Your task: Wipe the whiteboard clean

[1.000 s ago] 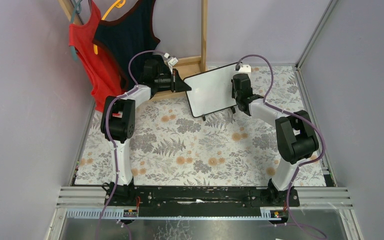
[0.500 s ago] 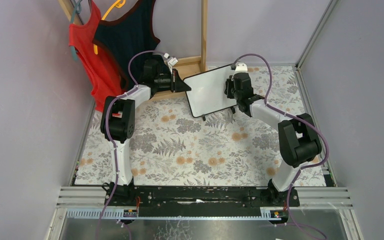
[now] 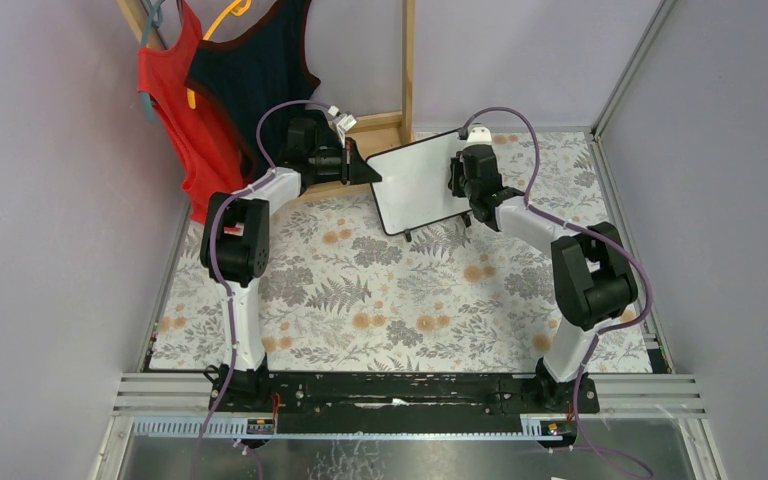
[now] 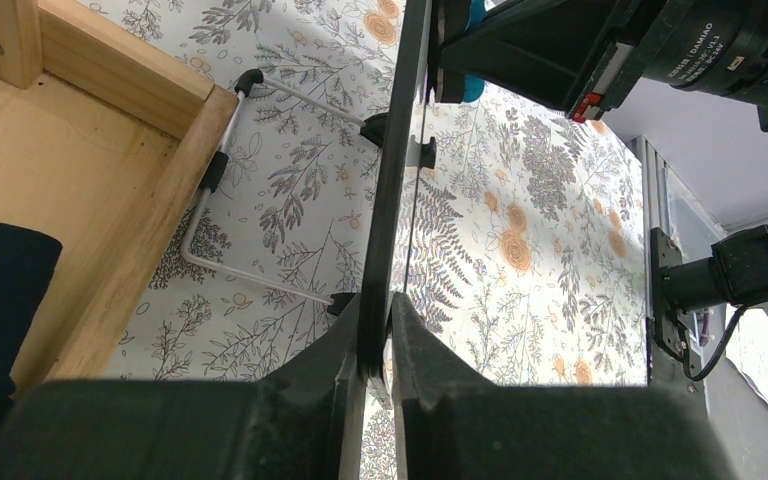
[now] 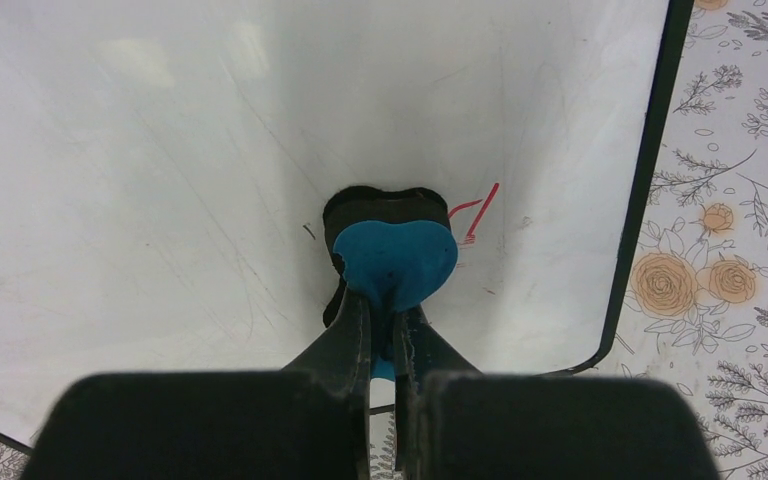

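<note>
The whiteboard point(image 3: 422, 180) stands upright at the back of the table, tilted, its white face toward the right arm. My left gripper point(image 3: 372, 172) is shut on its left edge; the left wrist view shows the black frame point(image 4: 392, 180) edge-on between the jaws. My right gripper point(image 3: 457, 175) is shut on a blue eraser point(image 5: 397, 263) with a black pad, pressed flat against the board face point(image 5: 160, 170). A short red mark point(image 5: 477, 215) shows just right of the eraser. The rest of the face looks white with faint smears.
A wooden frame point(image 3: 407, 60) and base point(image 4: 90, 200) stand behind the board. Red and dark tops point(image 3: 230, 80) hang at the back left. The board's wire stand point(image 4: 260, 180) rests on the floral tablecloth point(image 3: 400, 300). Metal rails point(image 3: 620, 80) border the right side.
My right gripper has moved left and slightly up across the board face with the eraser. The left gripper and the board have stayed in place.
</note>
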